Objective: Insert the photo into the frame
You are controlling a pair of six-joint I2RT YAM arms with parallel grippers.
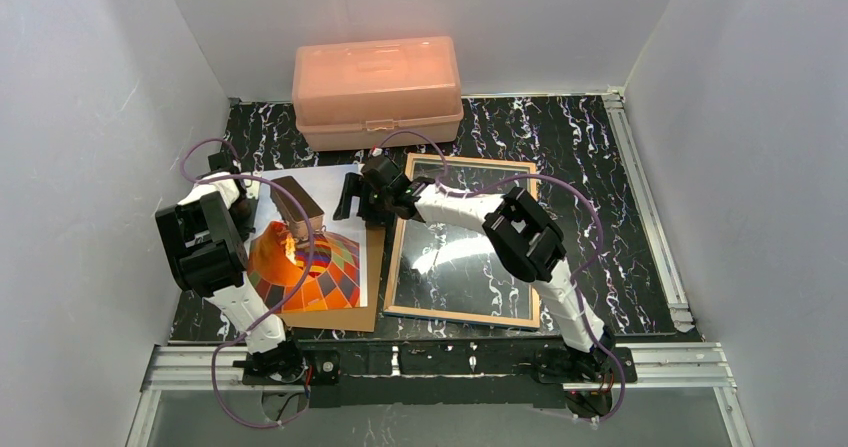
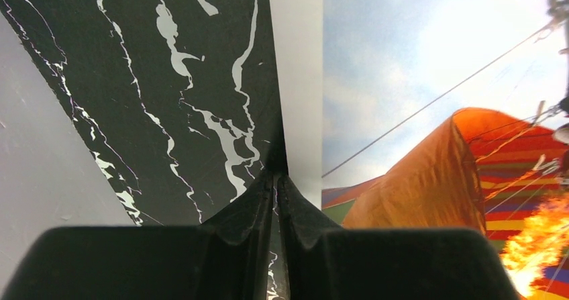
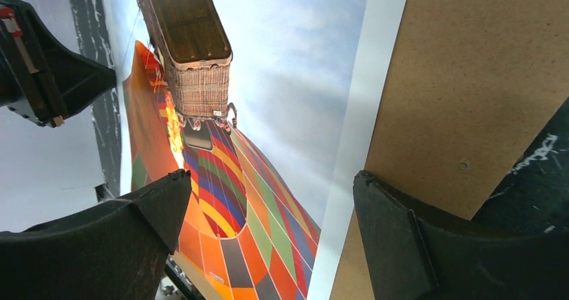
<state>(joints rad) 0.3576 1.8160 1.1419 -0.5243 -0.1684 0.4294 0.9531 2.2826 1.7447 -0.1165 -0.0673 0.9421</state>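
Arm bases (image 1: 272, 359) line the bottom edge; white walls (image 1: 100, 87) box in a black marbled tabletop (image 1: 600, 167). Centre-right lies the frame (image 1: 455, 279). Left of it the photo (image 1: 330, 267) rests on a brown board (image 1: 340, 319), with the left pincer (image 2: 276, 177) shut against its edge and the right pincer (image 3: 270, 179) spread wide above it.

Glossy paper photo (image 1: 335, 277), matt brown backing board (image 3: 463, 78), reflective glass-paned frame (image 1: 460, 317), smooth peach plastic box (image 1: 377, 87).
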